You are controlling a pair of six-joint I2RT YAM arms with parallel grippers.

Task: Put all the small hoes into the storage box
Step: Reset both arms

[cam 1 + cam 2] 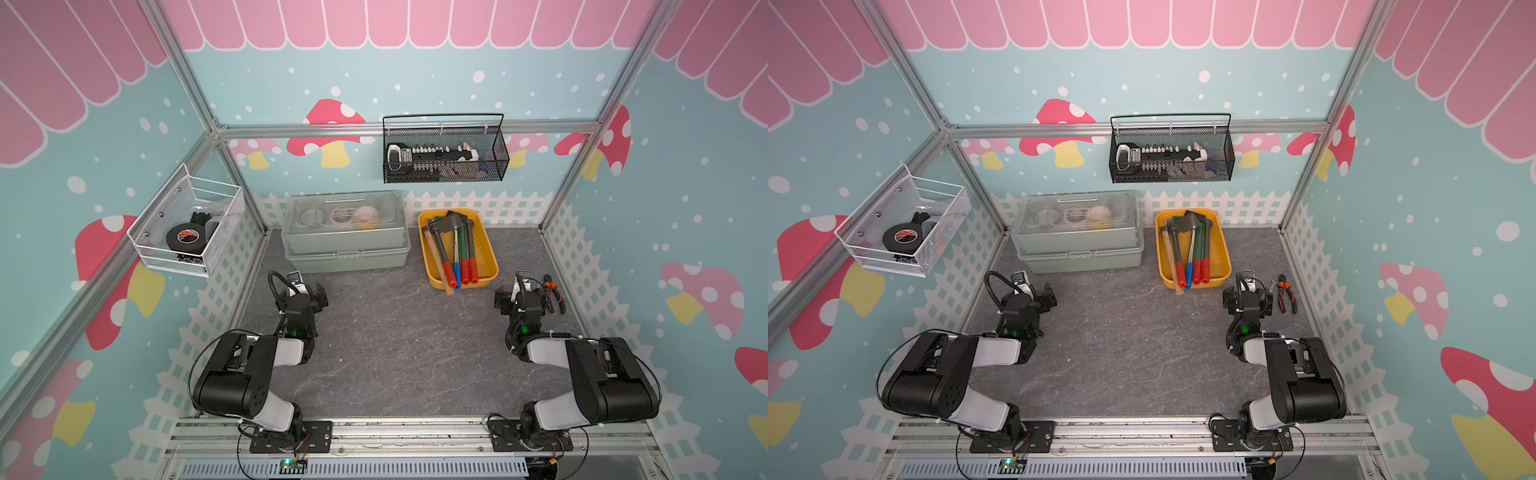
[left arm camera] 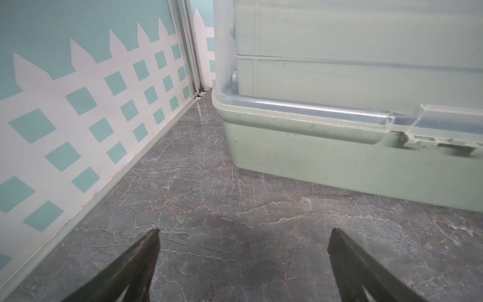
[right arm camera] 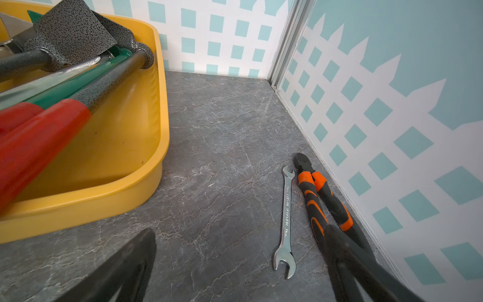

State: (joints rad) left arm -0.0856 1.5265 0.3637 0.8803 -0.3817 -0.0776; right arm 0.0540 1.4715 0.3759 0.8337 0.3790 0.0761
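Wrench (image 3: 286, 219) lettering illegible, near pliers

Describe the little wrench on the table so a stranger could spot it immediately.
Start at the yellow tray, then look toward the right wall. Two tools lie there side by side. The wrench is the slim all-silver one, tray-side of the orange-and-black pliers.
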